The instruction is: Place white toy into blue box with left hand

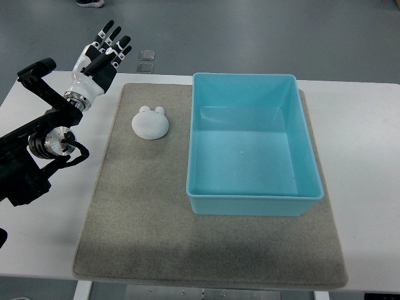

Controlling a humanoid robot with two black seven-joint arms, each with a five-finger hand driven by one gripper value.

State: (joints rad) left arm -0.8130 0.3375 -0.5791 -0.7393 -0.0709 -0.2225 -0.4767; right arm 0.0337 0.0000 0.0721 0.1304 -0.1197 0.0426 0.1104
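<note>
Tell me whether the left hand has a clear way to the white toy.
Probably yes. The left hand hovers open beyond the mat's far left corner, and only bare grey mat lies between it and the white toy. The blue box sits to the toy's right.

toy [150, 122] left of box [253, 206], both on mat [131, 225]

White counter [365, 125], spanning the view from side to side. Directly on it, a grey felt mat [144, 212], starting just right of the left hand [100, 56] and running well away from it toward the near edge. Bare counter strips showing beside the mat on both sides, the left strip lying beneath the hand and its arm. Mat flat, its edges square to the counter.
</note>
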